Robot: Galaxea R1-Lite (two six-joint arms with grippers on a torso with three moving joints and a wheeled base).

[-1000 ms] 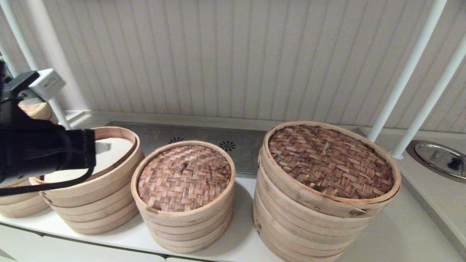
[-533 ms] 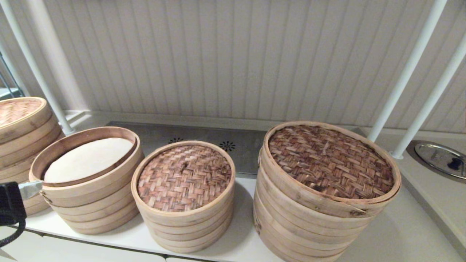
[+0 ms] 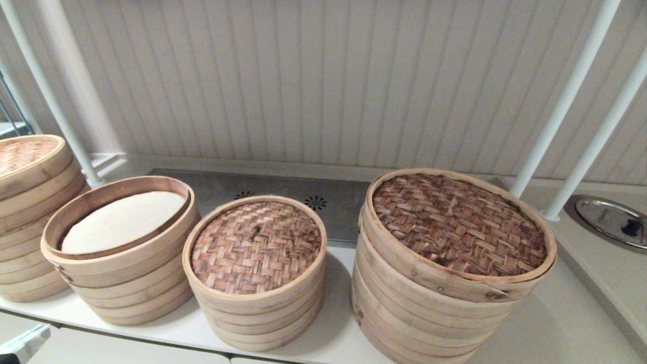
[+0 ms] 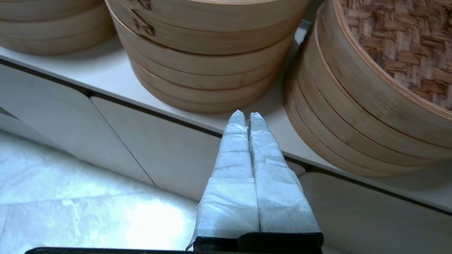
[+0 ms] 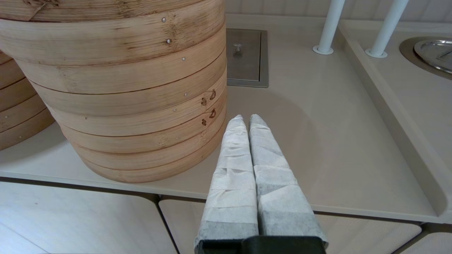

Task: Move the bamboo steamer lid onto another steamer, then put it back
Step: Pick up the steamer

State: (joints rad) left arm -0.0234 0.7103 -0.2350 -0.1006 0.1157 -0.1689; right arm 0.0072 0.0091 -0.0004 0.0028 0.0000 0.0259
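Observation:
The bamboo steamer lid, pinkish-tan weave with a small loop at its centre, rests on the middle stack and nothing touches it; its weave also shows in the left wrist view. Left of it stands another steamer, uncovered, with a dark inner rim and white cloth liner; its side rings show in the left wrist view. My left gripper is shut and empty, low in front of the counter edge at the left. My right gripper is shut and empty beside the biggest stack's base.
The biggest stack, with a dark brown woven lid, stands at the right. A further lidded stack is at far left. White poles, a steel hatch and a metal cover lie behind and right.
My left arm has dropped down and left from over the uncovered steamer. It has left the head view except for a white sliver at the bottom left corner. The steamers and lids have not moved.

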